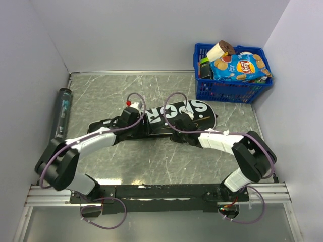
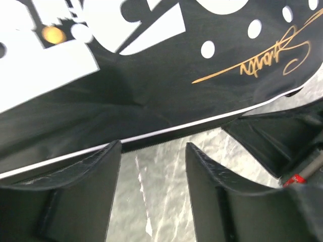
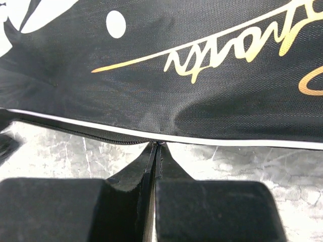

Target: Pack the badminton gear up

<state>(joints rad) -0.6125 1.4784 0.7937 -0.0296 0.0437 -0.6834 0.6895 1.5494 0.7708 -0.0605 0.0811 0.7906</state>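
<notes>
Right pincer (image 3: 157, 151) fills the bottom of its own wrist view. Both black pads are pressed flat together, tips right up against the white-piped edge of the black racket-shaped fabric cover (image 3: 202, 96) with the big white "SPORT" print. Can't tell if a zip pull is caught between them or nothing at all, it's too tight to see. A dark zip line runs off to the left of those tips along the cover's rim.

Left pincer (image 2: 151, 169) sits further along that same near edge, jaws apart, with only grey marbled tabletop (image 2: 156, 212) between them. The cover's rim is just ahead of its tips and not touched as far as I can see.

My read: we're on the zip-the-cover step. Next move probably wants the left one to nip the rim and hold it steady while the right drags along the zip. Rackets and shuttlecocks aren't visible, maybe inside already. Long black tube with teal print (image 1: 62, 111) lies well off to the left pincer's outer side, by the wall, not packed yet.
</notes>
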